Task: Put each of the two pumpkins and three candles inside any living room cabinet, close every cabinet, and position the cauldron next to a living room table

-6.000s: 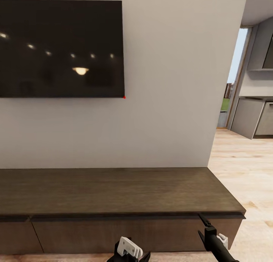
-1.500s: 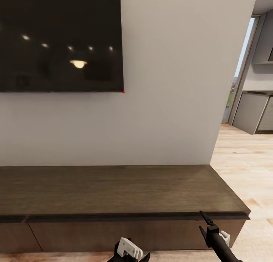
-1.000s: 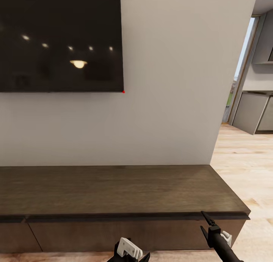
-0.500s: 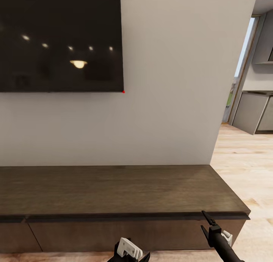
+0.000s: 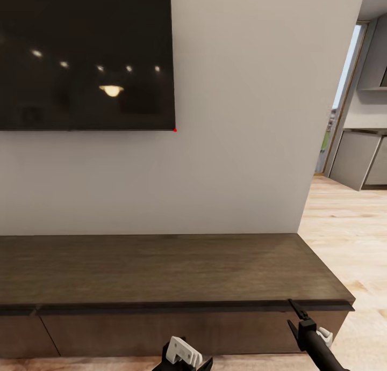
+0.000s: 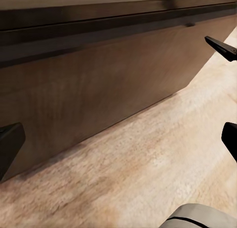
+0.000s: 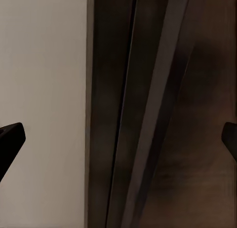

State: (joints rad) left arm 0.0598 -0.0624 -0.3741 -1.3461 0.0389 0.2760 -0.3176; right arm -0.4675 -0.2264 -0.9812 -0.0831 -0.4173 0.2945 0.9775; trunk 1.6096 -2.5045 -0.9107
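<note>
Living-room cabinet (image 5: 161,271) unchanged; right gripper (image 5: 297,314), jaws spread and empty, sits slightly lower.

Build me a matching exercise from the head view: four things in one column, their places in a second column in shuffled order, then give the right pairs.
Things:
1. television
2. cabinet
3. right gripper
4. doorway

Places:
A. at the far right, past the end of the wall
B. mounted on the wall at upper left
C. along the foot of the wall, running across the picture
D. low at the right, by the cabinet's top front edge near its right end

Pairs: 1-B, 2-C, 3-D, 4-A
</note>
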